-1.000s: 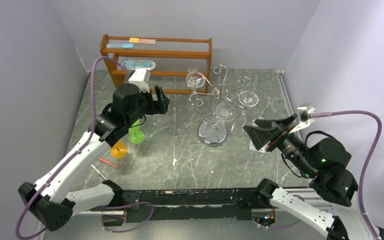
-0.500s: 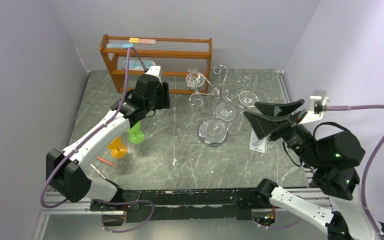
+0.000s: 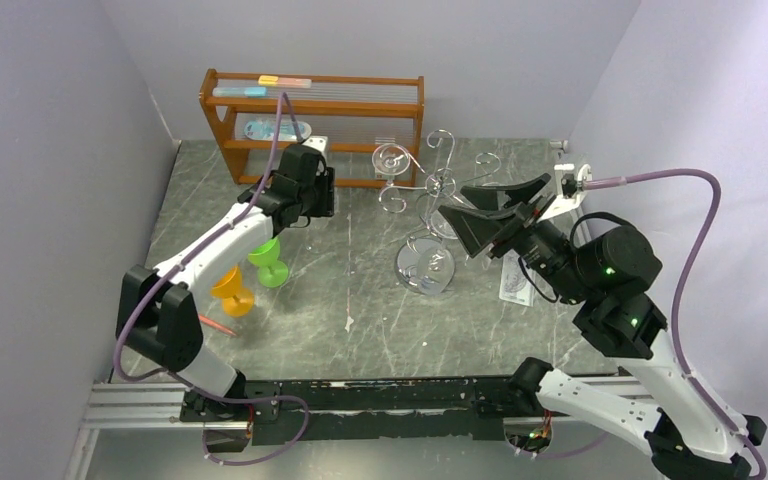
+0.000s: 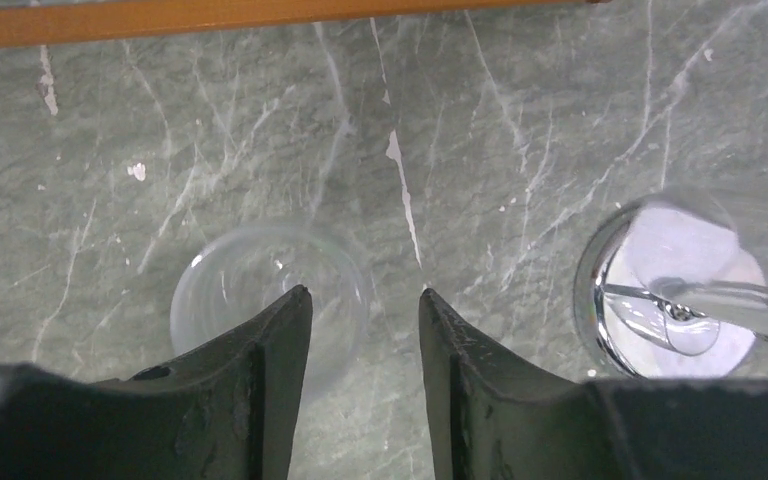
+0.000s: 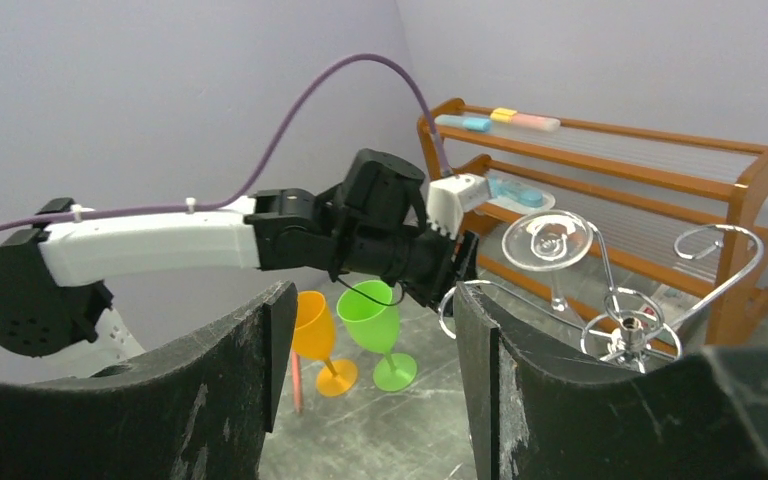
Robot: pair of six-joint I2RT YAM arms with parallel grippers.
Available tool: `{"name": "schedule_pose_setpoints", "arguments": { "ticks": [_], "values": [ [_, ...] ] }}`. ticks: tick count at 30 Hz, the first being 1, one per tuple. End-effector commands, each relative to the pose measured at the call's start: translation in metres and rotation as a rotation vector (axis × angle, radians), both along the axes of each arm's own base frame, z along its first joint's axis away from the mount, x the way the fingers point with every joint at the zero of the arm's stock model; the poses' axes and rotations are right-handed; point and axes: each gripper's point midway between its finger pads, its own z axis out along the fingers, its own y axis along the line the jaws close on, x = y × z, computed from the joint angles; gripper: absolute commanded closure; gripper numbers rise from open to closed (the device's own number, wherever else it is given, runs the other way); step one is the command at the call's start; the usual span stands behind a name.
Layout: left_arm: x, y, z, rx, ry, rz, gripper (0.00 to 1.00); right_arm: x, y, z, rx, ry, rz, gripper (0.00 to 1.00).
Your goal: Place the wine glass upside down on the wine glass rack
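My left gripper (image 4: 365,300), fingers apart, hovers over the clear wine glass (image 4: 228,282). My right gripper (image 5: 375,300) is apart too, holding nothing.

Wooden shelf (image 3: 360,107), green goblet (image 3: 268,262), orange goblet (image 3: 231,292), marble table (image 3: 360,300)

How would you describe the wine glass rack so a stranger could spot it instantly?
Find the brown wooden shelf at the back of the table. Just in front of its right end stands the wine glass rack. Unlike the orange goblet and green goblet to its left, it is shiny chrome wire: mirrored round base, central post, curled arms.
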Motion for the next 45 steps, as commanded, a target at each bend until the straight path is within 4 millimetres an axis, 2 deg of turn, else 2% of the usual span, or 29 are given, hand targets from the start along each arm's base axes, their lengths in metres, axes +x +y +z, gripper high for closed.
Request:
{"name": "schedule_pose_setpoints", "arguments": {
  "ticks": [1,3,5,8,9,11,16,22,24,29,31,35,40,45],
  "values": [
    [0.013,-0.003,-0.003,0.013,0.014,-0.03,0.54,-0.006,0.003,0.016,0.041,-0.06,0.037,0.38],
    [0.013,0.0,-0.009,0.029,0.034,-0.02,0.58,-0.006,0.006,0.017,0.046,-0.063,0.046,0.38],
    [0.012,0.001,-0.011,0.041,0.046,-0.026,0.67,-0.005,0.009,0.016,0.048,-0.059,0.054,0.38],
    [0.01,-0.001,-0.009,0.039,0.052,-0.049,0.92,-0.003,0.013,0.015,0.054,-0.051,0.062,0.38],
    [0.009,-0.001,-0.008,0.039,0.055,-0.052,0.95,-0.002,0.014,0.014,0.056,-0.049,0.063,0.38],
    [0.007,0.001,-0.003,0.037,0.047,-0.051,0.95,-0.001,0.016,0.014,0.065,-0.041,0.066,0.38],
    [-0.003,0.007,0.024,0.017,0.0,-0.043,0.95,-0.001,0.022,0.016,0.098,-0.027,0.09,0.38],
    [-0.026,0.012,0.086,-0.101,-0.137,-0.04,0.95,0.021,0.027,0.007,0.18,0.102,0.035,0.38],
    [-0.036,0.015,0.11,-0.147,-0.202,-0.042,0.95,0.023,0.03,0.012,0.23,0.112,0.043,0.38],
    [-0.062,0.038,0.178,-0.226,-0.402,0.008,0.95,0.033,0.044,0.012,0.299,0.202,0.067,0.39],
    [-0.077,0.049,0.209,-0.269,-0.486,0.025,0.95,0.038,0.053,0.011,0.288,0.234,0.078,0.39],
    [-0.106,0.063,0.26,-0.352,-0.622,0.028,0.95,0.04,0.068,0.011,0.297,0.274,0.129,0.39],
    [-0.136,0.067,0.311,-0.504,-0.776,-0.013,0.95,0.046,0.08,0.006,0.393,0.364,0.166,0.42],
    [-0.159,0.059,0.348,-0.678,-0.889,-0.095,0.95,0.046,0.11,0.004,0.449,0.464,0.258,0.43]
  ]
}}
